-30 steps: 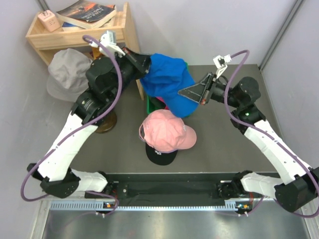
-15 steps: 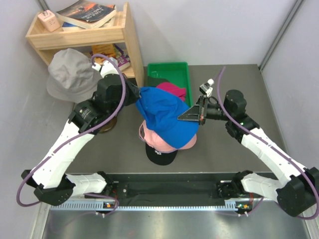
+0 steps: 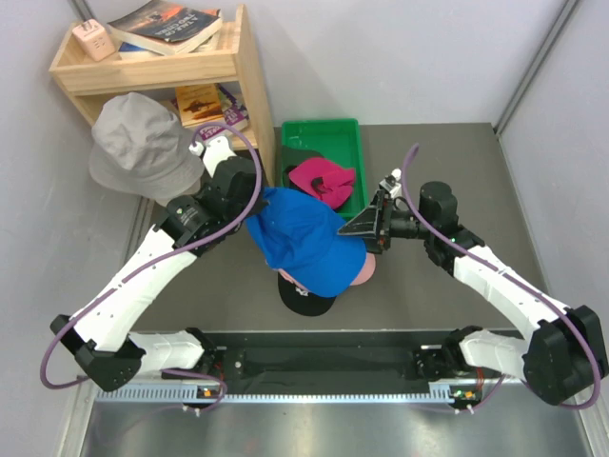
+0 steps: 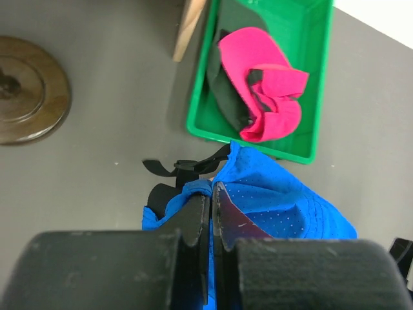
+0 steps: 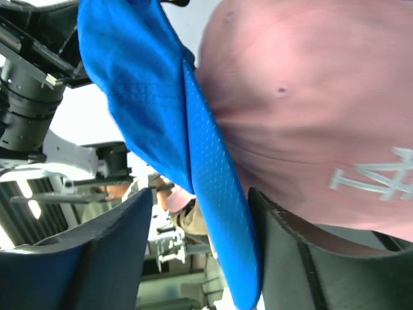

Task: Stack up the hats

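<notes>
The bright blue hat (image 3: 309, 243) lies draped over the pink hat (image 3: 365, 274), which sits on the black hat (image 3: 304, 301). My left gripper (image 3: 258, 204) is shut on the blue hat's rear edge (image 4: 193, 188), well above the table. My right gripper (image 3: 367, 227) is open, its fingers either side of the blue brim (image 5: 222, 213), with the pink hat's crown (image 5: 310, 110) just beyond. The magenta hat (image 3: 322, 179) lies in the green tray (image 3: 320, 128) on top of a dark hat (image 4: 226, 106).
A wooden shelf (image 3: 249, 90) with books stands at the back left, with a grey bucket hat (image 3: 138, 143) beside it. A brown round base (image 4: 26, 90) rests on the table left of the tray. Grey walls close in on both sides.
Both arms carried the blue hat from above the tray down and nearer, onto the pink hat. The right gripper, shut on the brim before, has opened.
</notes>
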{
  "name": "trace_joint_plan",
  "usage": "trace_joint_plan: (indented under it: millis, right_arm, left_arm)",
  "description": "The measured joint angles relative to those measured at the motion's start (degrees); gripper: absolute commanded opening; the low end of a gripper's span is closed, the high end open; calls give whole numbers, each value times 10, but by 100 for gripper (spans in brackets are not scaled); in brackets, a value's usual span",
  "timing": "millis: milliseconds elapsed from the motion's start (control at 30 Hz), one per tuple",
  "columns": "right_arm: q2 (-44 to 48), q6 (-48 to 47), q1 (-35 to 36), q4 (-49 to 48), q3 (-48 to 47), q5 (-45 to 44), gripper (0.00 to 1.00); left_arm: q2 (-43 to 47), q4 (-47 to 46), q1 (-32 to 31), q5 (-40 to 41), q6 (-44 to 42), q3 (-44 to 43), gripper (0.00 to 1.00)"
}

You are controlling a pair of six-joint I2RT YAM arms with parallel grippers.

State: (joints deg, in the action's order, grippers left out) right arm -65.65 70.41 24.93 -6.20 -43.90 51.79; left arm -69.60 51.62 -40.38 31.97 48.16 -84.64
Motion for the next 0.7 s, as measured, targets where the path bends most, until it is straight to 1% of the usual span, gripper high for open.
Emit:
trace_joint_plan:
  millis: [67,200,467,700]
  right_arm:
    - [7,4,-5,-1,12,-5,66]
    - [25,14,-10,-4,31,-11,67]
    - [64,16,-11,3,61,-23,69]
    - [111,22,-11,14,109,-49,72]
  left_arm:
    - [0,-1,0,6,7,10,0]
    - [-7,-19,3,2,13,16,0]
    - [-53,-70,9,-18,15,9,0]
    - [-53,-103,35,-43,17,2,0]
